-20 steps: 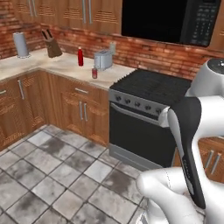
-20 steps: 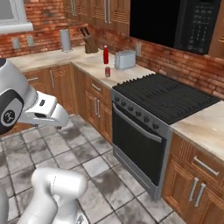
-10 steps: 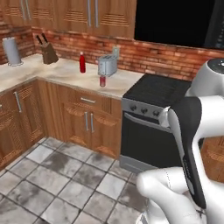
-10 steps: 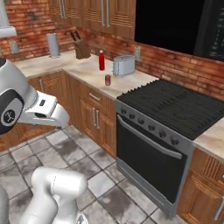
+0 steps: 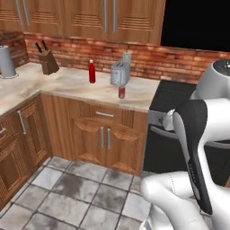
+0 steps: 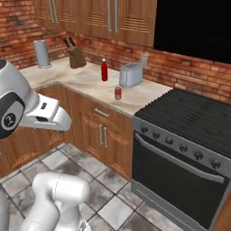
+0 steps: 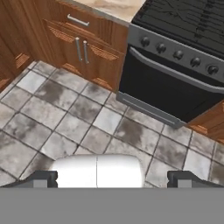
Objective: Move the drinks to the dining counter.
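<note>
- gripper (image 7: 112, 179) fingers spread wide, holding nothing, above floor tiles by the oven (image 7: 168, 85)
- red bottle (image 5: 91, 72), soda can (image 5: 121, 92) on worktop (image 5: 67, 85) near toaster (image 5: 119, 73)

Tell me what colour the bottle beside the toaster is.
Red: the bottle shows best in the right base view.

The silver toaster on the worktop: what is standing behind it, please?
Behind the silver toaster, on the brick wall, is only a pale grey outlet plate.
</note>
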Controlling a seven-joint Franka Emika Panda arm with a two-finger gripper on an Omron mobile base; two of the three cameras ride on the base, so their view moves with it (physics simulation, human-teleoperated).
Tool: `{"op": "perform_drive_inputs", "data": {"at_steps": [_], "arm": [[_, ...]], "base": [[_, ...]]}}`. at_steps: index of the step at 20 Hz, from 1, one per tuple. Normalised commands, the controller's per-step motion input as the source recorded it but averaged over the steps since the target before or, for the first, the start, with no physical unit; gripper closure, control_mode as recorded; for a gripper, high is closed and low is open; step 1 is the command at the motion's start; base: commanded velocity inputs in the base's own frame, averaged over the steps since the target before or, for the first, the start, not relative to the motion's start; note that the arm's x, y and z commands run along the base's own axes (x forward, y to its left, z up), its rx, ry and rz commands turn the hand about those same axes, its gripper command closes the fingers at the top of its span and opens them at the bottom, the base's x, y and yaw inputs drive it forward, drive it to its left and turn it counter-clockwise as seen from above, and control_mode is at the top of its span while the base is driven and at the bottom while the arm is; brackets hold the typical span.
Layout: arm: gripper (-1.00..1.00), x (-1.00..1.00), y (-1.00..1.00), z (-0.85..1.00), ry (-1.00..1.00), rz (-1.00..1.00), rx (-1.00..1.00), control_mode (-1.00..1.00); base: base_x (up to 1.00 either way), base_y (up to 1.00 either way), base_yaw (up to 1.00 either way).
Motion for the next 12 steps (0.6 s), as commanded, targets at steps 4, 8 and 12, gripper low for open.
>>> {"op": "perform_drive_inputs", "data": {"at_steps": [4,8,12], "arm": [[-1.00,0.00,0.00,0.00,0.00,0.00,0.00,1.00],[-1.00,0.00,0.00,0.00,0.00,0.00,0.00,1.00],[-1.00,0.00,0.00,0.00,0.00,0.00,0.00,1.00]], "base": [[1.00,0.99,-0.28],[1.00,0.96,-0.27],[1.00,0.71,-0.32]]}}
